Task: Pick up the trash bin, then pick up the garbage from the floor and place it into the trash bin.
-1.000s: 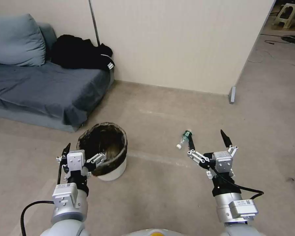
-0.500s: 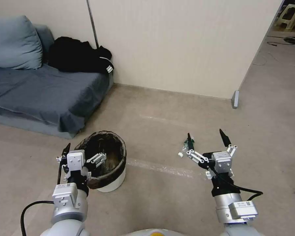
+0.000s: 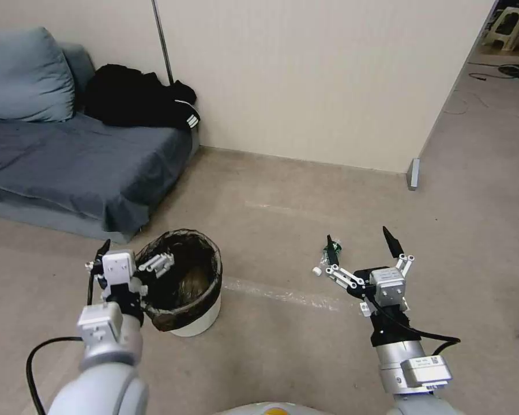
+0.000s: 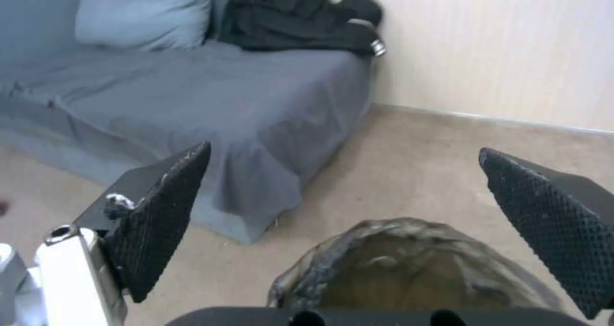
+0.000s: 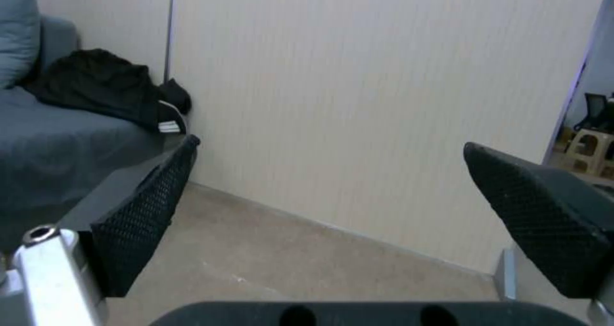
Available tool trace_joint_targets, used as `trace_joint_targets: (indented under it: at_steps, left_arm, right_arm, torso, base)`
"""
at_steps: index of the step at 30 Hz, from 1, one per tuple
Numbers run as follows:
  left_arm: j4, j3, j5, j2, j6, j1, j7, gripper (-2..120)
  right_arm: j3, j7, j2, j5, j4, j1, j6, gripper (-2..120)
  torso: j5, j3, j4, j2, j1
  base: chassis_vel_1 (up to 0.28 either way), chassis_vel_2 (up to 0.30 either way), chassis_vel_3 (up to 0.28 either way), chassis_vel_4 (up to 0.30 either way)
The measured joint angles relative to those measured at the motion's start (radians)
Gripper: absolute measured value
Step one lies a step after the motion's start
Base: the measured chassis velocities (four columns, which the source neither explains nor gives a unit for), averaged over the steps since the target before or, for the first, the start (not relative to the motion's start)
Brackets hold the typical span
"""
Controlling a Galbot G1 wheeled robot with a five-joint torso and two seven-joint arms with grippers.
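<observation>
No legible text is being shown. Small labels are being carried on the left wrist [image 3: 100, 329] and right wrist [image 3: 424, 364], but their print cannot be read.

Trash bin [image 3: 181, 288] left of bottle [image 3: 327, 255]

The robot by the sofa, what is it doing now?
It is starting to collect litter. Its left hand is open at the near rim of the trash bin, which stands on the floor, not yet gripped. Its right hand is open too, held above the floor beside a small bottle that lies there untouched. Nothing is lifted yet.
</observation>
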Motion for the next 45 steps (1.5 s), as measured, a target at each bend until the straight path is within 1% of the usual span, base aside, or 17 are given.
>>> trace_joint_targets:
  at_steps: [1, 3, 4, 7, 8, 11, 13, 14, 16, 17, 20, 23, 25, 26, 29, 36, 45]
  left_arm:
    - [0.000, 0.000, 0.000, 0.000, 0.000, 0.000, 0.000, 100]
    - [0.054, -0.036, -0.061, 0.009, 0.009, -0.048, -0.024, 100]
    - [0.054, -0.036, -0.061, 0.009, 0.009, -0.048, -0.024, 100]
    - [0.105, -0.084, -0.108, 0.021, 0.030, -0.090, -0.036, 100]
    - [0.105, -0.084, -0.108, 0.021, 0.030, -0.090, -0.036, 100]
    - [0.172, -0.117, -0.176, 0.040, 0.076, -0.130, -0.046, 100]
    - [0.225, -0.130, -0.200, 0.050, 0.100, -0.151, -0.048, 100]
    - [0.225, -0.130, -0.200, 0.050, 0.100, -0.151, -0.048, 100]
    - [0.274, -0.134, -0.238, 0.062, 0.131, -0.167, -0.050, 100]
    - [0.274, -0.134, -0.238, 0.062, 0.131, -0.167, -0.050, 100]
    - [0.321, -0.130, -0.290, 0.082, 0.183, -0.179, -0.053, 100]
    - [0.336, -0.128, -0.311, 0.086, 0.210, -0.182, -0.049, 100]
    - [0.338, -0.128, -0.313, 0.087, 0.214, -0.183, -0.047, 100]
    - [0.349, -0.128, -0.322, 0.091, 0.242, -0.184, -0.028, 100]
    - [0.368, -0.129, -0.319, 0.094, 0.272, -0.187, -0.014, 100]
    - [0.417, -0.128, -0.308, 0.089, 0.297, -0.197, -0.015, 100]
    - [0.454, -0.117, -0.318, 0.086, 0.321, -0.218, -0.015, 100]
  right_arm:
    - [0.000, 0.000, 0.000, 0.000, 0.000, 0.000, 0.000, 100]
    - [-0.004, -0.015, 0.000, 0.001, -0.005, 0.000, 0.014, 100]
    - [-0.004, -0.015, 0.000, 0.001, -0.005, 0.000, 0.014, 100]
    - [-0.007, -0.022, 0.000, 0.005, -0.010, 0.002, 0.026, 100]
    - [-0.007, -0.022, 0.000, 0.005, -0.010, 0.002, 0.026, 100]
    - [-0.007, -0.024, 0.000, 0.004, -0.015, 0.001, 0.041, 100]
    - [-0.007, -0.029, 0.000, 0.001, -0.016, 0.001, 0.047, 100]
    - [-0.007, -0.029, 0.000, 0.001, -0.016, 0.001, 0.047, 100]
    - [-0.007, -0.032, 0.000, 0.001, -0.017, 0.001, 0.050, 100]
    - [-0.007, -0.032, 0.000, 0.001, -0.017, 0.001, 0.050, 100]
    - [-0.008, -0.034, 0.000, -0.002, -0.018, 0.002, 0.053, 100]
    - [-0.009, -0.035, 0.000, -0.005, -0.019, 0.002, 0.055, 100]
    - [-0.009, -0.035, 0.000, -0.005, -0.019, 0.002, 0.055, 100]
    - [-0.009, -0.037, 0.000, -0.008, -0.019, 0.002, 0.056, 100]
    - [-0.009, -0.038, 0.000, -0.010, -0.019, 0.000, 0.057, 100]
    - [-0.006, -0.041, 0.000, -0.010, -0.018, -0.001, 0.061, 100]
    - [-0.005, -0.044, 0.000, -0.012, -0.021, -0.001, 0.067, 100]
  torso:
    - [0.0000, 0.000, 0.0000, 0.000, 0.000]
    - [0.0001, 0.000, -0.0001, 0.000, 0.000]
    - [0.0001, 0.000, -0.0001, 0.000, 0.000]
    - [0.0000, 0.000, 0.0001, 0.000, 0.000]
    - [0.0000, 0.000, 0.0001, 0.000, 0.000]
    - [0.0002, 0.000, 0.0000, 0.000, 0.000]
    - [0.0001, 0.000, -0.0001, 0.000, 0.000]
    - [0.0001, 0.000, -0.0001, 0.000, 0.000]
    - [-0.0001, 0.000, 0.0000, 0.000, 0.000]
    - [-0.0001, 0.000, 0.0000, 0.000, 0.000]
    - [0.0001, 0.000, 0.0000, 0.000, 0.000]
    - [0.0001, 0.000, 0.0001, 0.000, 0.000]
    - [0.0001, 0.000, 0.0001, 0.000, 0.000]
    - [0.0001, 0.000, 0.0000, 0.000, 0.000]
    - [0.0001, 0.000, 0.0000, 0.000, 0.000]
    - [0.0002, 0.000, 0.0000, 0.000, 0.000]
    - [0.0002, 0.000, 0.0000, 0.000, 0.000]
  base:
    - [0.000, 0.000, 0.000, 0.000]
    - [0.000, 0.000, 0.000, 0.000]
    - [0.000, 0.000, 0.000, 0.000]
    - [0.000, 0.000, 0.000, 0.000]
    - [0.000, 0.000, 0.000, 0.000]
    - [0.000, 0.000, 0.000, 0.000]
    - [0.000, 0.000, 0.000, 0.000]
    - [0.000, 0.000, 0.000, 0.000]
    - [0.000, 0.000, 0.000, 0.000]
    - [0.000, 0.000, 0.000, 0.000]
    - [0.000, 0.000, 0.000, 0.000]
    - [0.000, 0.000, 0.000, 0.000]
    - [0.000, 0.000, 0.000, 0.000]
    - [0.000, 0.000, 0.000, 0.000]
    - [0.000, 0.000, 0.000, 0.000]
    - [0.000, 0.000, 0.000, 0.000]
    - [0.000, 0.000, 0.000, 0.000]
